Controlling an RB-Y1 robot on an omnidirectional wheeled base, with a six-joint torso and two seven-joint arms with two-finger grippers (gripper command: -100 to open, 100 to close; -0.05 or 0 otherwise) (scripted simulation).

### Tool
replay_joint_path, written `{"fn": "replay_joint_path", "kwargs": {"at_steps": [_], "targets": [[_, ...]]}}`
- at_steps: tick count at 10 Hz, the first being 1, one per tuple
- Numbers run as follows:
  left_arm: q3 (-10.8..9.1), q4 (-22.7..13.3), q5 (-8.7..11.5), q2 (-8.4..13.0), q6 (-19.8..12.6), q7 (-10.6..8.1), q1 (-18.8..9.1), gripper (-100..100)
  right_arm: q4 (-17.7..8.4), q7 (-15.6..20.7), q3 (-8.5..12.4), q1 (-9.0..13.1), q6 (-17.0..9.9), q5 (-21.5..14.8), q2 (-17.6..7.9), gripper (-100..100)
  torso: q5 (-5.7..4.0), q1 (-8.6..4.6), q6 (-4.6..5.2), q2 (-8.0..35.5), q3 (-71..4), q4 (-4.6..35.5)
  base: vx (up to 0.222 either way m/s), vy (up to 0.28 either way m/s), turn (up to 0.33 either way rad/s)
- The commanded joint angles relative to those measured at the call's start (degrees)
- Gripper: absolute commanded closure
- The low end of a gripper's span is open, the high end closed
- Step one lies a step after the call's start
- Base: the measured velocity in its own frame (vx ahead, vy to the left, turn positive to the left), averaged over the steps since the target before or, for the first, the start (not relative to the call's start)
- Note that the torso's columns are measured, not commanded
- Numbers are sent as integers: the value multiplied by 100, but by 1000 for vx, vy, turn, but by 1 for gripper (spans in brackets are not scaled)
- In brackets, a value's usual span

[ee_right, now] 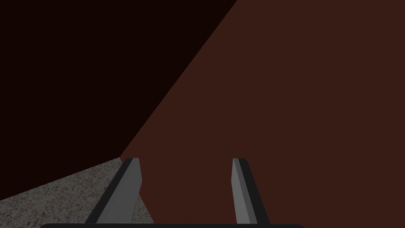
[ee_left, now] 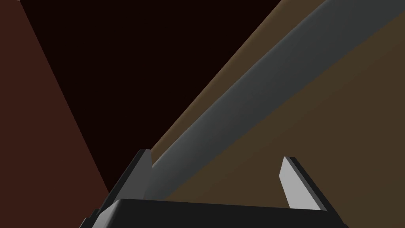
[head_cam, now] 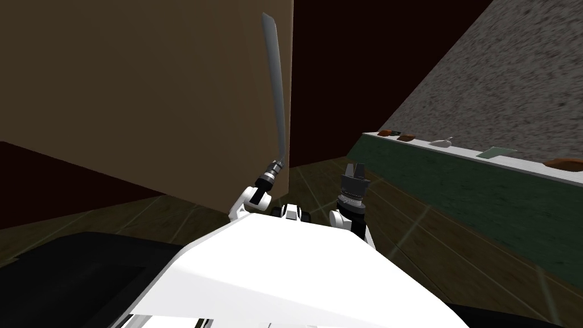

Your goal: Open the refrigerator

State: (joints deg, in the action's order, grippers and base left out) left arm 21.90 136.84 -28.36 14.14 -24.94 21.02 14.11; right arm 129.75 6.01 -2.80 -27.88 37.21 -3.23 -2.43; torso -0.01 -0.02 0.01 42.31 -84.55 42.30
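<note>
Grasping stage: left gripper (ee_left: 216, 156) spread around the low end of the grey handle (head_cam: 278, 97) on the brown refrigerator door (head_cam: 142, 97), not yet pinched. Next: close firmly, then pull outward along the door's swing. Idle right gripper (head_cam: 354, 169) likewise spread.

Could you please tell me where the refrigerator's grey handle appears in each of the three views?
Head view: the grey handle runs upright near the right edge of the brown door, above the left gripper.
Left wrist view: the handle slants up from between that gripper's open fingers, close against one of them.
Right wrist view: it is not in it.
Shared landmark: the brown door behind the handle, in the head and left wrist views.
</note>
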Motion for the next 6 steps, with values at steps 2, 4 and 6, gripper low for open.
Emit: {"fn": "replay_joint_path", "kwargs": {"at_steps": [2, 4, 6], "targets": [[233, 84, -215, 107, -583, 142, -150, -100, 0, 0, 0, 0, 0, 0, 0, 0, 0, 0, -2, -5, -4, -2, 70, 27, -34], [318, 134, -293, 161, -785, 193, -206, -100, 0, 0, 0, 0, 0, 0, 0, 0, 1, 4, 0, -8, -5, -2, 83, 34, -44], [473, 271, -436, 284, -1140, 287, -309, -100, 0, 0, 0, 0, 0, 0, 0, 0, 0, -2, 0, 3, 1, 0, 67, 23, -49]]}}
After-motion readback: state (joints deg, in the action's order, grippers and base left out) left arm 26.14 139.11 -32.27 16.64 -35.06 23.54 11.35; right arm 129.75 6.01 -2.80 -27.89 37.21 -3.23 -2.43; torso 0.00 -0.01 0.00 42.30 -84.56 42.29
